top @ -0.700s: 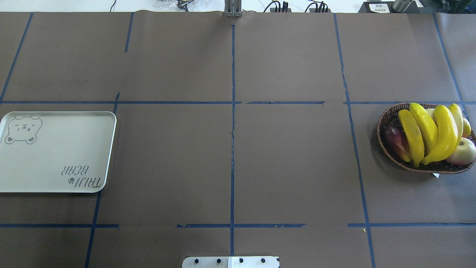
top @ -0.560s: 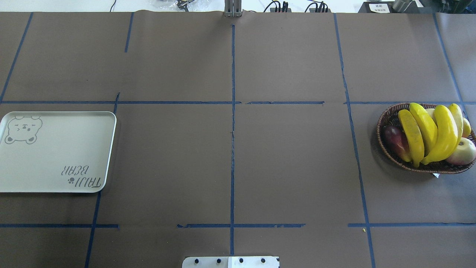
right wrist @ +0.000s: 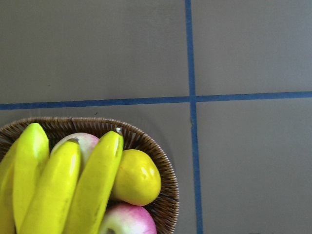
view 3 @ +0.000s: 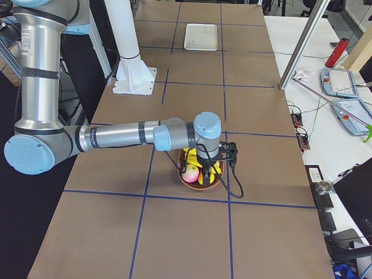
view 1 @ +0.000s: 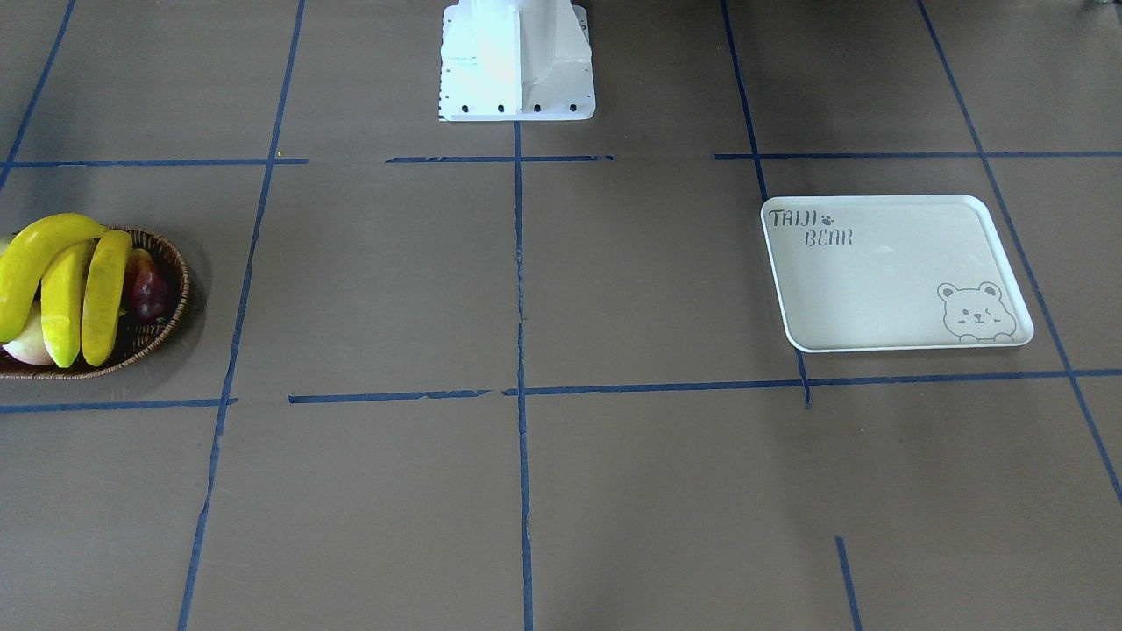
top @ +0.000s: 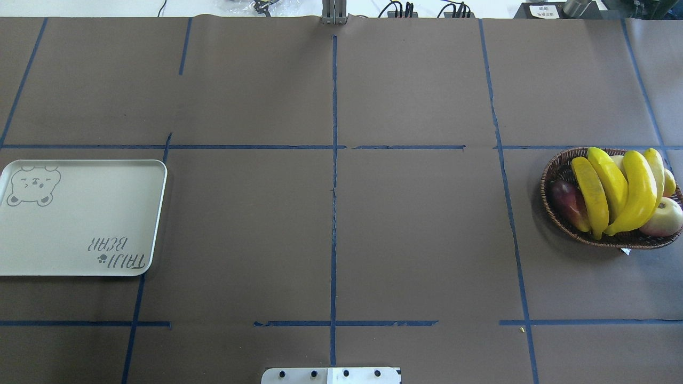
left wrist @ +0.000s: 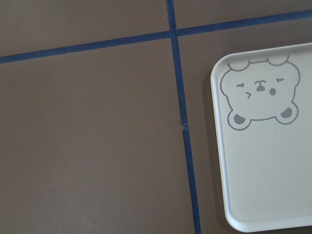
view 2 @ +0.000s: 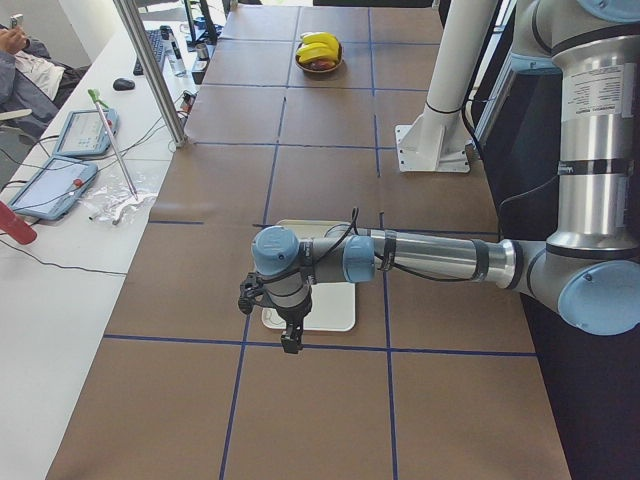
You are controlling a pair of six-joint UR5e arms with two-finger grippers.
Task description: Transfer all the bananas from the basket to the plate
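You have nothing moved yet: all four long, curved, glossy yellow bananas [top: 613, 189] lie side by side in the shallow oval basket of woven brown wicker [top: 555, 165] at the robot's right end of the table. They rest on a dark red fruit [top: 568, 205], a rounded red-and-cream fruit [top: 664, 216] and a small yellow fruit [right wrist: 136, 178]. The rectangular off-white plate with rounded corners, a printed bear face and the words "TAIJI BEAR" [top: 80, 229] sits at the robot's left end, well apart from the basket, with nothing on it. So the whole job is ahead of you, four bananas to carry across. The right gripper [view 3: 204, 172] hangs over the basket, apart from the fruit as far as the side view lets you judge. The left gripper [view 2: 290, 345] hangs above the table at the plate's edge, its wrist camera looking down on the bear-face corner. Each gripper shows only in a side view, so you cannot tell whether its fingers are spread or pressed together. Against the earlier overhead frames, nothing differs: bananas, basket and plate lie exactly where they did.
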